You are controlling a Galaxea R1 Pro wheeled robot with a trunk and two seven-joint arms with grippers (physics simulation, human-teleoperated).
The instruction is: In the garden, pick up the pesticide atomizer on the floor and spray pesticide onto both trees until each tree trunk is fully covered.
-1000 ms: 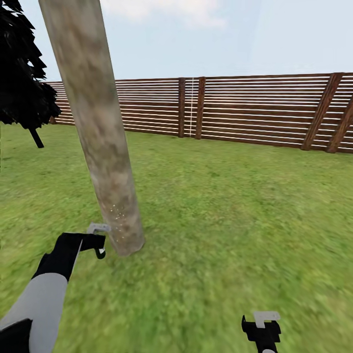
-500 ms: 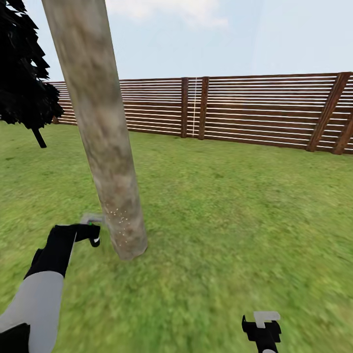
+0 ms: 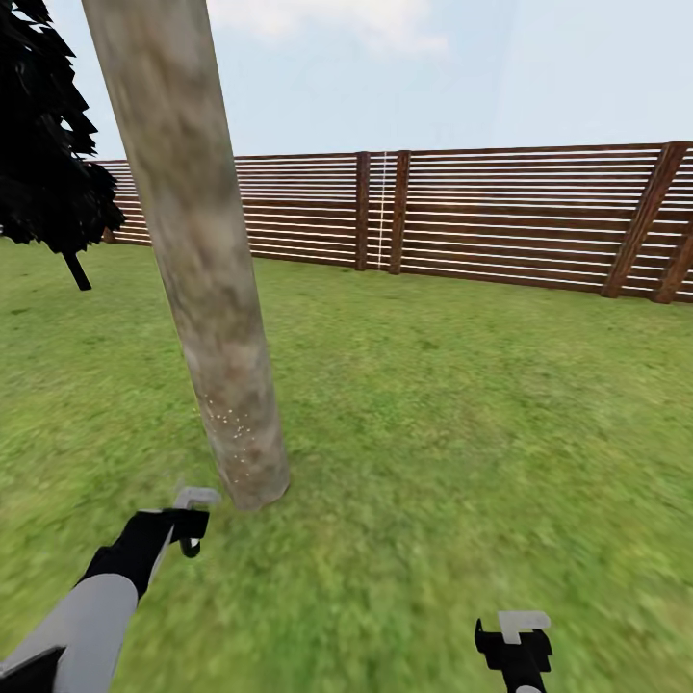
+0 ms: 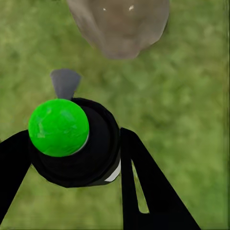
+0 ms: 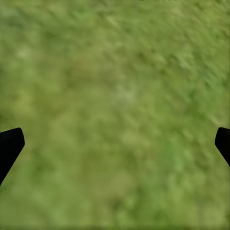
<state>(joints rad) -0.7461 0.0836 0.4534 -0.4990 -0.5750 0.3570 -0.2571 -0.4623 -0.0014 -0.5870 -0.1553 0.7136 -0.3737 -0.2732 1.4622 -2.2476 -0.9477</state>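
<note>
Fingers of the left gripper (image 4: 72, 158) clamp the pesticide atomizer (image 4: 76, 143), its green-capped dark body low beside the tree trunk (image 3: 207, 289), where whitish pesticide specks (image 3: 234, 433) cling. No readable label. The right gripper (image 3: 515, 640) hangs wide open above grass (image 5: 115, 96).

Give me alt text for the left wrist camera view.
The left gripper holds a dark atomizer with a bright green cap between its black fingers, above grass, pointing toward the tree trunk base.
</note>
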